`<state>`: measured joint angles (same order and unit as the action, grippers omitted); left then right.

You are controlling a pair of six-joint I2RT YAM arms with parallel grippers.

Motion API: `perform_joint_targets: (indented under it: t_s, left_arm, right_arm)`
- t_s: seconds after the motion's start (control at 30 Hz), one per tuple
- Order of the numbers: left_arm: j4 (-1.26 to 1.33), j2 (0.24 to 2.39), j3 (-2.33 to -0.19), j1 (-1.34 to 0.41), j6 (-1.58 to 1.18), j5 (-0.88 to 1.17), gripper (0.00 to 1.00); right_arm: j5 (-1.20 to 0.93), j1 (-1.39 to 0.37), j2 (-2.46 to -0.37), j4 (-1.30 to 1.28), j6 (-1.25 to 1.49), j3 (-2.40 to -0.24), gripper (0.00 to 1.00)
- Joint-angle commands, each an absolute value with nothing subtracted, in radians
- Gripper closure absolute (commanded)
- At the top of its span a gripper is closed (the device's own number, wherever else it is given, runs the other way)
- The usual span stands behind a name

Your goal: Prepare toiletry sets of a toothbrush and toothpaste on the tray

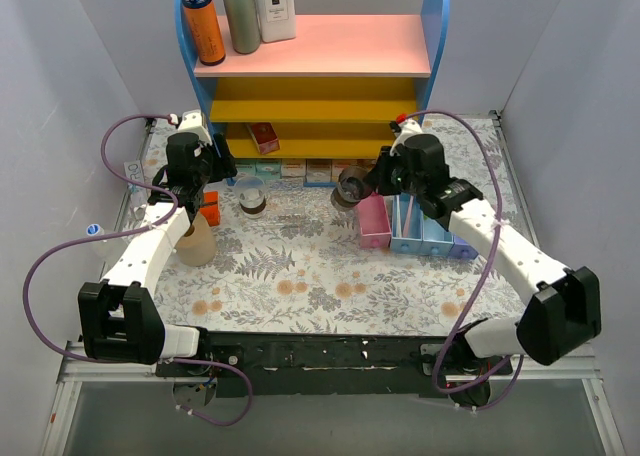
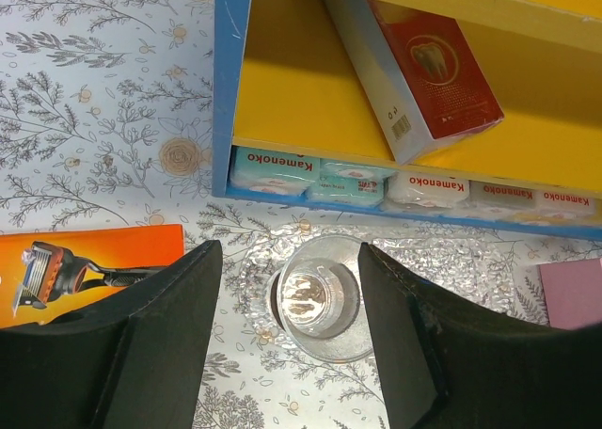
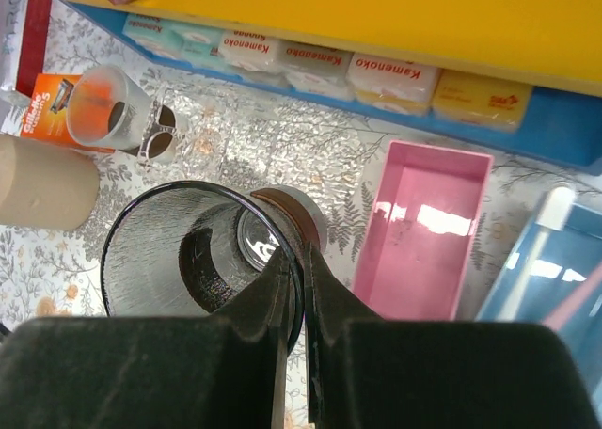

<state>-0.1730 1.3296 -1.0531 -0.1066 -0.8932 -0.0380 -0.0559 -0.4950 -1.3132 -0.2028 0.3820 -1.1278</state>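
My right gripper (image 1: 372,181) (image 3: 303,250) is shut on the rim of a dark see-through cup (image 3: 188,260), one finger inside and one outside. It holds the cup (image 1: 350,188) tilted over the right part of the clear tray (image 3: 273,137). My left gripper (image 1: 222,171) (image 2: 289,252) is open and empty above a second, clearer cup (image 2: 315,297) that stands on the tray's left part (image 2: 470,260), also seen from above (image 1: 251,194). A thin white toothbrush (image 3: 538,246) stands in a blue bin (image 1: 408,231). No green toothpaste tube is in view.
A pink bin (image 1: 373,221) (image 3: 423,227) stands right of the held cup, with blue bins beside it. An orange razor box (image 2: 85,260) and a beige bottle (image 1: 195,241) lie left of the tray. The blue and yellow shelf (image 1: 320,111), holding boxes, is close behind.
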Motion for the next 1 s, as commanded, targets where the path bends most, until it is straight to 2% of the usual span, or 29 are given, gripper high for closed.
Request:
perform_joint_targets:
  t_s: [0.0,0.97]
  left_arm:
    - [-0.158,1.284,-1.039,-0.107,-0.879,-0.048,0.4]
    - [-0.161,1.278,-1.04,-0.107,-0.868,-0.081,0.4]
  right_arm:
    - [0.044,-0.546,-1.362,-0.017,0.479,-1.149,0.99]
    - [0.259,-0.664,-1.667,0.028,0.621,-1.247,0.99]
